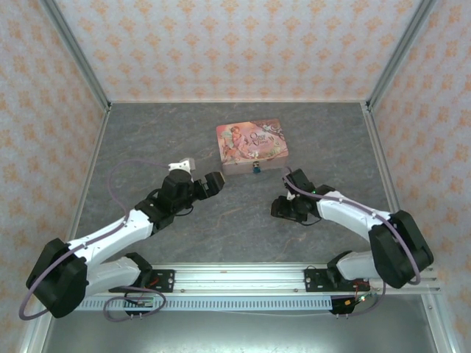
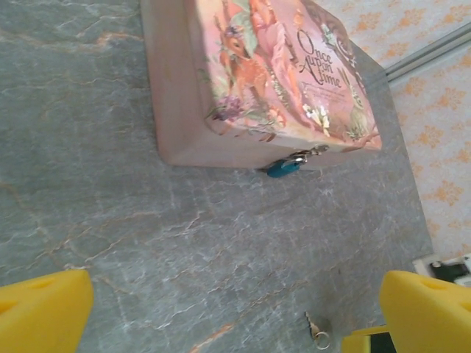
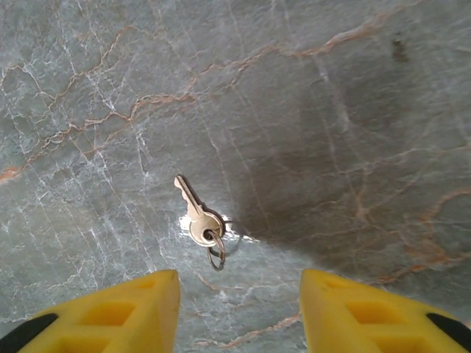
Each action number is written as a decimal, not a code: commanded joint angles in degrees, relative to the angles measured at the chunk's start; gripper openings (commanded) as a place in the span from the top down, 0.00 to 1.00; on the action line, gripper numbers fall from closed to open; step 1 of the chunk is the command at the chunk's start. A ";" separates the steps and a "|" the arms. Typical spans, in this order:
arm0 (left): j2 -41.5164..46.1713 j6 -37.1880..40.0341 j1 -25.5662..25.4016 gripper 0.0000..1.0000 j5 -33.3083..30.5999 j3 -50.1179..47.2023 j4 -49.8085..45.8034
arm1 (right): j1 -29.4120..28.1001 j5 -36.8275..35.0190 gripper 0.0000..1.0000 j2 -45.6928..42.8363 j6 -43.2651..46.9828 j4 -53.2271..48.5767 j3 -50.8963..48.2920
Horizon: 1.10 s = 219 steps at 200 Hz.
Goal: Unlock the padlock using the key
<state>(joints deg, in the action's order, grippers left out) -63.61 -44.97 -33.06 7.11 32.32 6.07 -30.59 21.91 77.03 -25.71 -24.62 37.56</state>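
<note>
The padlock [image 1: 257, 168] is a tiny blue-teal body hanging at the front edge of the pink tin [image 1: 252, 145]. In the left wrist view the padlock [image 2: 283, 168] sits at the tin's near wall. The key [image 3: 197, 218], small and brassy with a wire ring, lies flat on the grey table. My right gripper [image 3: 239, 294] hovers just short of it, jaws apart and nothing between them. My left gripper [image 2: 235, 309] stands wide open over bare table, left of the padlock, with the key [image 2: 318, 329] near its right finger. From above, the left gripper [image 1: 200, 174] and right gripper [image 1: 284, 198] flank the tin's front.
The pink illustrated tin [image 2: 272, 73] lies at the table's middle back. Patterned walls with metal frame posts [image 1: 77, 55] close in the grey stone-look table [image 1: 235, 235] on three sides. A metal rail [image 1: 235, 278] with both arm bases runs along the near edge.
</note>
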 commanded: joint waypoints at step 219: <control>2.27 0.27 -1.38 0.00 -7.64 1.48 -3.65 | -2.86 -0.18 0.73 9.51 -2.84 4.05 4.54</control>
<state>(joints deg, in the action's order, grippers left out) -62.61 -44.99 -34.13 1.96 33.39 4.08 -32.75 22.00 85.06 -27.90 -21.63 41.06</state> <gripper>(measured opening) 0.999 0.282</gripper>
